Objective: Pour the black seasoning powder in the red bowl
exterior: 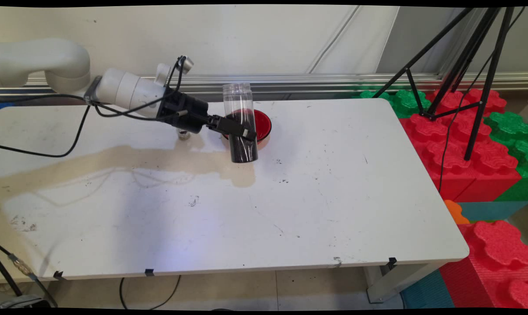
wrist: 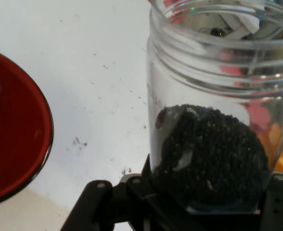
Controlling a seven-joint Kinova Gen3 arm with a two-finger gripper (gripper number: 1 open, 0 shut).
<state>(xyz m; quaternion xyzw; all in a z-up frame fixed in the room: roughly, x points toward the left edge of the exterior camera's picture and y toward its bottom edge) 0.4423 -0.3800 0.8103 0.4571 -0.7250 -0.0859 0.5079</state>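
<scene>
Black two-finger gripper [exterior: 242, 133] w/ fingers [exterior: 230, 125] clenched on a clear plastic jar [exterior: 242, 124], part-filled w/ fine black grains [wrist: 213, 154] in its bottom. Jar is held slightly tilted, mouth up, off the white bench [exterior: 325, 197]. A red round bowl [exterior: 264, 124] sits on the bench just behind the jar, toward the wall.

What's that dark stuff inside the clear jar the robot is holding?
The clear jar holds fine black grains in its lower part; the upper part is empty. The end effector covers the jar's middle band.
</scene>
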